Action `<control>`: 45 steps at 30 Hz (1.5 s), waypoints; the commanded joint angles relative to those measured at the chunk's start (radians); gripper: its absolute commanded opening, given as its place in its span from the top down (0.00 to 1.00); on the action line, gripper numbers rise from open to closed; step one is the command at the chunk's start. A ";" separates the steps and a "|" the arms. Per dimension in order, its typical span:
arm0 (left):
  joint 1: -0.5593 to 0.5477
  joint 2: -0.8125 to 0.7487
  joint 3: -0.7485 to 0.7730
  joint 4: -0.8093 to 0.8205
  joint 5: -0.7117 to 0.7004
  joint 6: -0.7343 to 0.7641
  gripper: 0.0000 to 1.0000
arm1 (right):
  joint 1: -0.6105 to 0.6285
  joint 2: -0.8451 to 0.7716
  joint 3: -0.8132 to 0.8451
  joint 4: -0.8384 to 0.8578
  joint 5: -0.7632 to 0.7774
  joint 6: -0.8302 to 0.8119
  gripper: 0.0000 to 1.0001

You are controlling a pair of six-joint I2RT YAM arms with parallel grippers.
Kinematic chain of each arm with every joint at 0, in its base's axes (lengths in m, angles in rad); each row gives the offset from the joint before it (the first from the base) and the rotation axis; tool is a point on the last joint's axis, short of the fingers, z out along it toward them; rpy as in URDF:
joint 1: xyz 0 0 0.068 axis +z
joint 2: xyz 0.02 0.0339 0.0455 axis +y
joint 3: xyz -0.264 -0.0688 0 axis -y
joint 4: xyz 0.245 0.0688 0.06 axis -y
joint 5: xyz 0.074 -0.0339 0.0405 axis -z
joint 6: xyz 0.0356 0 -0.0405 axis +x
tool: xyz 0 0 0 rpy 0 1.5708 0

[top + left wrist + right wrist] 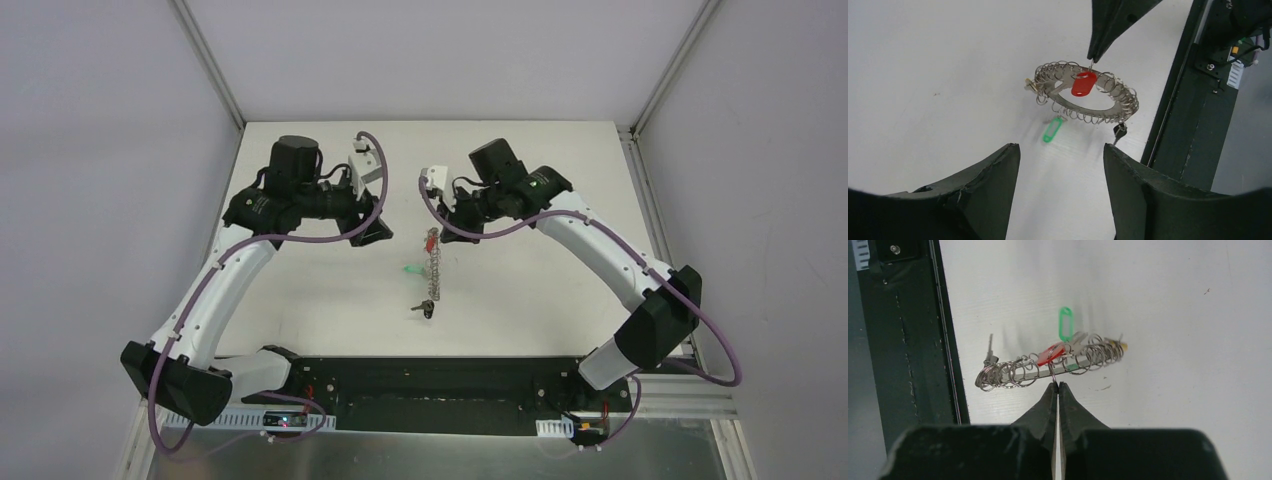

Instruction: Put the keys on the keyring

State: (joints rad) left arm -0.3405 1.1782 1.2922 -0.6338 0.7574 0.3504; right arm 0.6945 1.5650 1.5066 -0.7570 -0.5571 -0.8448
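The left arm and right arm, bolted to a black base plate, wear white shells on the long links and black housings at the joints. A purple cable loops along each, up from the plate. White camera blocks sit by the grippers. Left gripper: broad, scuffed black fingers; right gripper: slim black wedges
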 commanded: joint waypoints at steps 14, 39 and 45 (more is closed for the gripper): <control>-0.163 0.141 0.108 0.141 0.124 0.125 0.48 | -0.080 -0.047 0.130 -0.028 -0.315 0.122 1.00; -0.288 0.264 0.278 -0.169 0.147 0.587 0.56 | -0.123 -0.032 0.102 -0.095 -0.482 0.074 1.00; -0.304 0.268 0.274 -0.210 0.131 0.632 0.73 | -0.131 -0.037 0.089 -0.100 -0.487 0.069 1.00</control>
State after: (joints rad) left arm -0.6312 1.4483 1.5421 -0.7902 0.8623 0.9081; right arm 0.5739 1.5494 1.5894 -0.8513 -0.9756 -0.7521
